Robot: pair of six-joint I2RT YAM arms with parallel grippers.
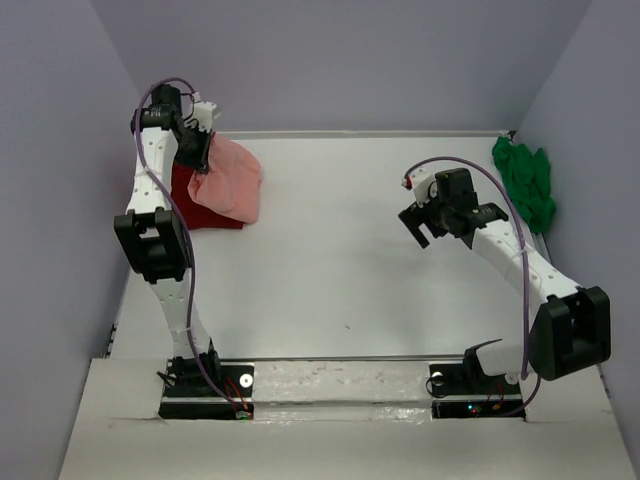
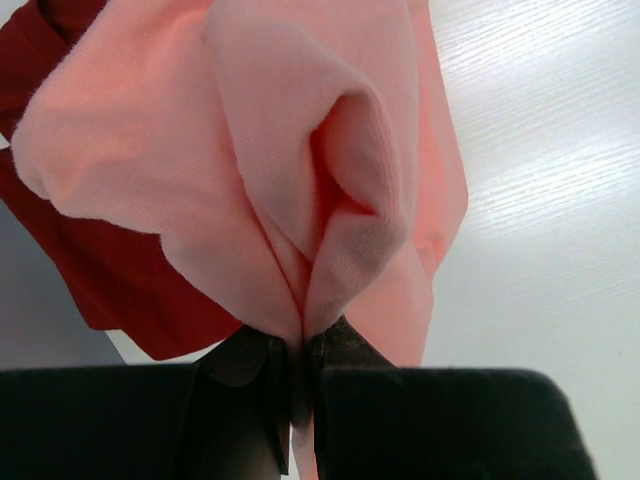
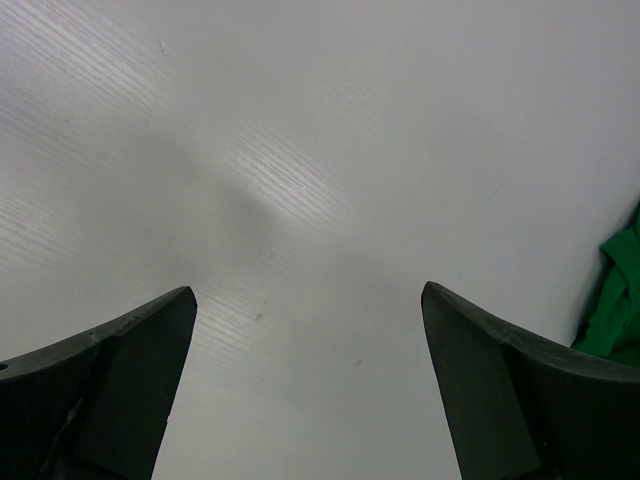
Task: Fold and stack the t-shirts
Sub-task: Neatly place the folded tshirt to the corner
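Your left gripper (image 2: 302,342) is clamped on a pinch of the salmon-pink t-shirt (image 2: 250,150) near the far left corner of the tabletop (image 1: 350,260). The jaws stand almost together, with a thin fold of cloth between them.

Expect this shirt to behave as light, limp fabric. It has no stiffness, so any part you do not support will probably sag and collapse into new creases. It is not fragile, and the knit should hold well in the pads, though it will likely slide easily on the smooth white surface. A mid-body pinch like this one only bunches it. For a clean fold, you would do better to take it at a shoulder seam, a hem corner or a sleeve edge, ideally with both arms.

The pink shirt looks plain and matte. It is gathered into deep rounded folds that fan away from the jaws, and it overlaps the dark red t-shirt (image 1: 185,205). That one lies flatter against the left edge, partly under the pink one.

The green t-shirt (image 1: 525,185) is a crumpled heap at the right edge, toward the far right corner, bright and unfolded.

Your right gripper (image 3: 308,292) hangs over bare tabletop near that heap. Its jaws are spread wide and hold nothing.
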